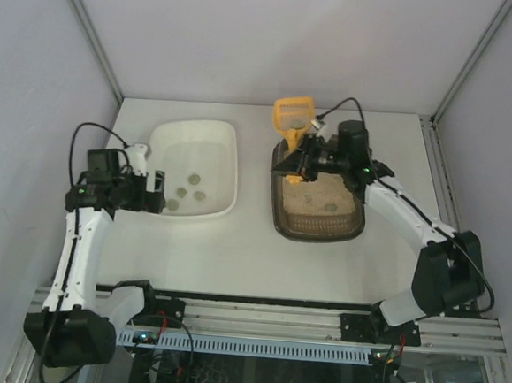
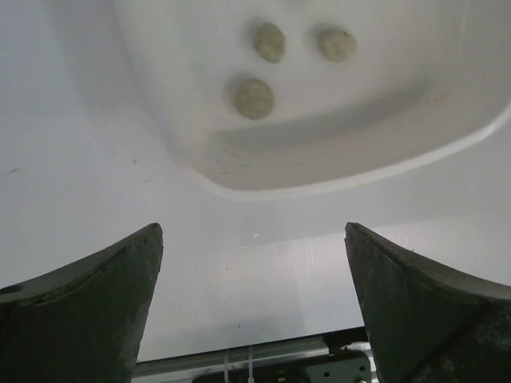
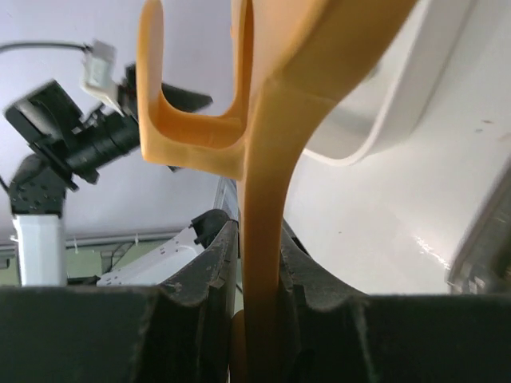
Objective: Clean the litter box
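The dark brown-grey litter box (image 1: 317, 232) with pale sandy litter sits right of centre in the top view; a few grey clumps lie in the litter. My right gripper (image 1: 305, 160) is shut on the handle of the yellow slotted scoop (image 1: 292, 116), held above the box's far end; in the right wrist view the handle (image 3: 267, 263) is clamped between the jaws. My left gripper (image 1: 156, 192) is open and empty at the left side of the white tray (image 1: 225, 136). In the left wrist view three grey-green clumps (image 2: 253, 97) lie in the white tray (image 2: 335, 171).
White side walls and metal frame posts enclose the table. A silver metal rail (image 1: 255, 320) runs along the near edge between the arm bases. The left arm's camera (image 3: 88, 144) shows in the right wrist view.
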`<state>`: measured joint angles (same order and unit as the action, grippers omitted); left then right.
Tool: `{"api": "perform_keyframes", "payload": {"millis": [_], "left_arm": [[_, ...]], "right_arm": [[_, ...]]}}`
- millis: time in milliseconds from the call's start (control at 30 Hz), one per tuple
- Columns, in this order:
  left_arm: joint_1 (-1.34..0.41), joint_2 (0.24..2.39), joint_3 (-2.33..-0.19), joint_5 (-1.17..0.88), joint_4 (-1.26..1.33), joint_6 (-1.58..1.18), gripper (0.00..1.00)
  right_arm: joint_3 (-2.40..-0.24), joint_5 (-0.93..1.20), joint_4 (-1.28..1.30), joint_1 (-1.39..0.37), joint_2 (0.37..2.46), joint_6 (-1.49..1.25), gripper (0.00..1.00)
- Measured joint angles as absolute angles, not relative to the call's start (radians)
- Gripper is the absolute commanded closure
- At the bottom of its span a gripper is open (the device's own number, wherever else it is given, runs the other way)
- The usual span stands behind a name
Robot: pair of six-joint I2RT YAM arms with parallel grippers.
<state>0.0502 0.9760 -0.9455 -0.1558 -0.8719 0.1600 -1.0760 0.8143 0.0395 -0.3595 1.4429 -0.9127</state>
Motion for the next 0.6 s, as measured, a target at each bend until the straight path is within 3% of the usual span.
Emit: {"api": "perform_keyframes", "payload": {"millis": [100,233,600], "left_arm": [[0.255,1.007,-1.0,-0.274,-0.885,0.169,0.0],[0.377,1.023,-1.032,-0.347,-0.911,0.169,0.0],[0.4,0.999,-1.034,-0.349,-0.968,0.17,0.0]], "right_arm": [[-1.255,0.764,0.185,-0.487,1.578,-0.847,1.0],[-1.45,0.696,0.34,-0.614,1.737,-0.771,1.0],[-2.29,0.272,0.939,-0.875,2.271,-0.48,1.0]]}}
